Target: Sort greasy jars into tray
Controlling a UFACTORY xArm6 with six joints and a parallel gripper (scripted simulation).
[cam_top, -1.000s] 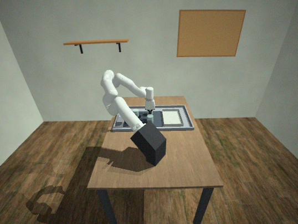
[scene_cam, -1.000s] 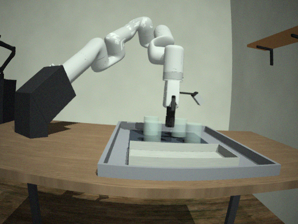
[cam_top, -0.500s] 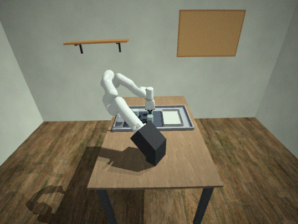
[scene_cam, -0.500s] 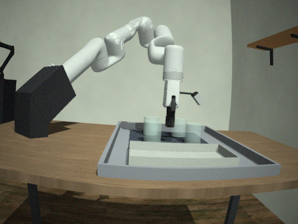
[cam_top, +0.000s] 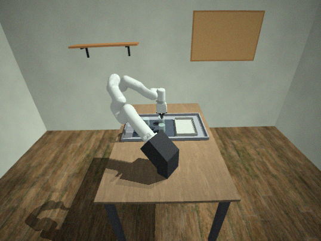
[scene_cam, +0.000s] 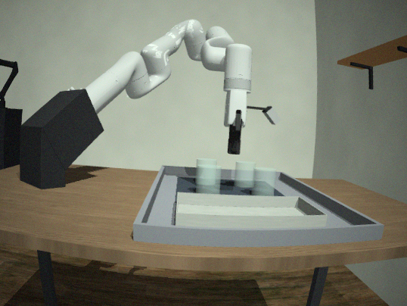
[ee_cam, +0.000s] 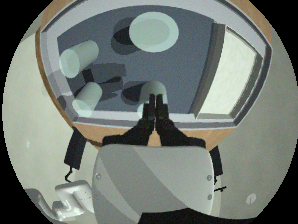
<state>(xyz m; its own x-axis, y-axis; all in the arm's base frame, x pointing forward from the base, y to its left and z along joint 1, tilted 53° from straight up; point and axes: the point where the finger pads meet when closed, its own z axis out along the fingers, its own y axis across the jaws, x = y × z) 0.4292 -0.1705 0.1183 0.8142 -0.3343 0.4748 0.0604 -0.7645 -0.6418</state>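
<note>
Four pale green glass jars stand mouth down on the dark drying mat point(scene_cam: 185, 182) point(cam_top: 169, 123) point(ee_cam: 193, 50). In the exterior view, two jars point(scene_cam: 206, 175) overlap at the left, one jar point(scene_cam: 245, 172) stands in the middle and one jar point(scene_cam: 265, 178) at the right. In the wrist view one jar point(ee_cam: 153, 31) is far, two jars point(ee_cam: 76, 59) point(ee_cam: 89, 96) are at the left, and one jar point(ee_cam: 157, 87) is just beyond my fingertips. My gripper point(scene_cam: 234, 149) point(cam_top: 161, 116) point(ee_cam: 155, 101) is shut and empty, hanging above the jars. The white tray point(scene_cam: 246, 221) point(cam_top: 185, 126) point(ee_cam: 234, 70) beside the mat is empty.
Mat and tray lie on the rimmed steel table top point(scene_cam: 159, 212) point(cam_top: 201, 127), which sits on a wooden table point(cam_top: 191, 173). The arm's dark base block point(cam_top: 162, 153) point(scene_cam: 53, 140) stands on the table near the steel top.
</note>
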